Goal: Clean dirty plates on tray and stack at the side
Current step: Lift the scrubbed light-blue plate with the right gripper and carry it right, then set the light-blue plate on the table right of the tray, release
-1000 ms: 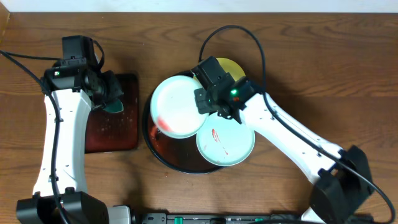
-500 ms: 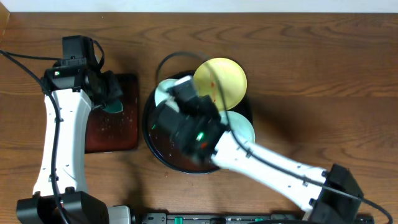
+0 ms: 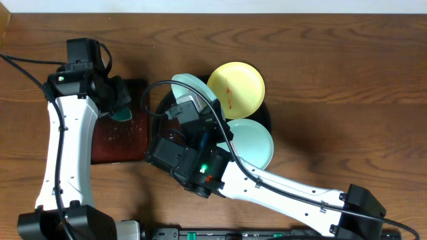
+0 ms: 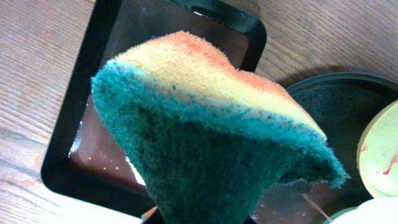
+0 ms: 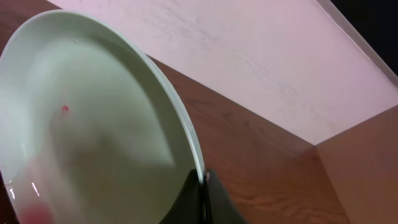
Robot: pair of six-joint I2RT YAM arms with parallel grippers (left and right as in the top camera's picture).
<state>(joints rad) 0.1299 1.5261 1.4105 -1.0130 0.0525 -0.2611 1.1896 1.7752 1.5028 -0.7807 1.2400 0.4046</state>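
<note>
My right gripper [image 5: 203, 185] is shut on the rim of a pale mint-blue plate [image 5: 93, 124] and holds it tilted on edge. The plate has a small red spot and a red smear low on its face. In the overhead view this plate [image 3: 195, 91] stands above the left part of the round black tray [image 3: 266, 118], with my right gripper [image 3: 203, 115] below it. A yellow plate [image 3: 235, 87] with a red streak and a second mint plate [image 3: 251, 143] lie on the tray. My left gripper [image 3: 120, 103] is shut on a green and yellow sponge [image 4: 205, 124].
A smaller rectangular black tray [image 3: 120, 137], wet with reddish water, lies left of the round tray, under the sponge; it also shows in the left wrist view [image 4: 99, 74]. My right arm crosses the table's front from the lower right. Bare wood tabletop [image 3: 347, 93] lies to the right.
My right arm rose and its gripper turned, lifting the mint plate off the tray and tipping it on edge. The left arm and sponge have not moved.
</note>
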